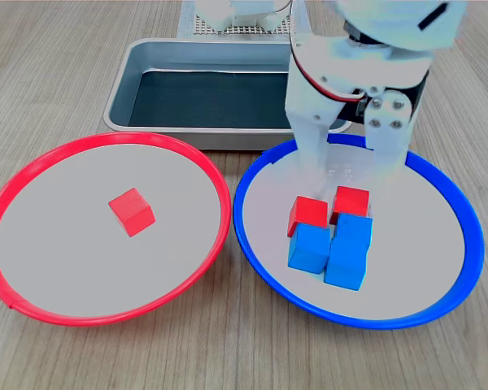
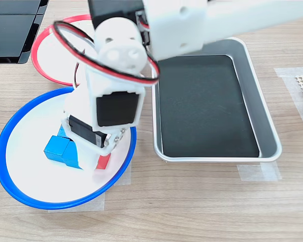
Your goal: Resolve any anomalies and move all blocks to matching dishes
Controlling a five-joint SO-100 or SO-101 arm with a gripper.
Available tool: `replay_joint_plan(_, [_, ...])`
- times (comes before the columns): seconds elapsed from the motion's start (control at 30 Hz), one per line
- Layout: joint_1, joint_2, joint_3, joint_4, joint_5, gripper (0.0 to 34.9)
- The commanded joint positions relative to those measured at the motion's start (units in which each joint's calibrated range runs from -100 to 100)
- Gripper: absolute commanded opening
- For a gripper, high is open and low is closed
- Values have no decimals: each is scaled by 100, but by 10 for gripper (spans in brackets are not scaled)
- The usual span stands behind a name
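Hovering above five clustered blocks in the blue dish

Hanging over the far half of the blue-rimmed dish (image 1: 264,244) in the first exterior view, the end effector (image 1: 351,158) is showing two white fingers (image 1: 313,146) spread apart with nothing between them; the tips are sitting just beyond the cluster of blocks, apart from them. Lying directly below and toward the camera are two red blocks, one red block (image 1: 309,213) on the first exterior view's left and another red block (image 1: 351,200) touching it on the right; pressing against their near sides are a blue block (image 1: 311,248) and a stacked or adjoining pair of blue blocks (image 1: 347,250), though exactly how that pair is sitting is hard to tell. In the second exterior view the arm's white body (image 2: 113,108) is covering most of the cluster, leaving only parts of three blue blocks (image 2: 58,149) and a sliver of red showing. Sitting alone near the middle of the red-rimmed dish (image 1: 32,175) is a single red block (image 1: 131,211), well apart from the end effector. Standing behind both dishes on the wooden worktop (image 1: 228,349) is a grey metal tray (image 1: 138,61) with a dark bottom, holding nothing.
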Motion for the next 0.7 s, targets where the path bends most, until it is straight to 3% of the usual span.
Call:
replay_joint_plan(0.0, [-57, 14, -314, -59, 93, 153])
replay_joint_plan(0.1, [-57, 74, -378, -68, 122, 104])
replay_joint_plan(0.2, [-48, 125, -460, -43, 142, 3])
replay_joint_plan(0.67, [536, -856, -1170, 651, -317, 2])
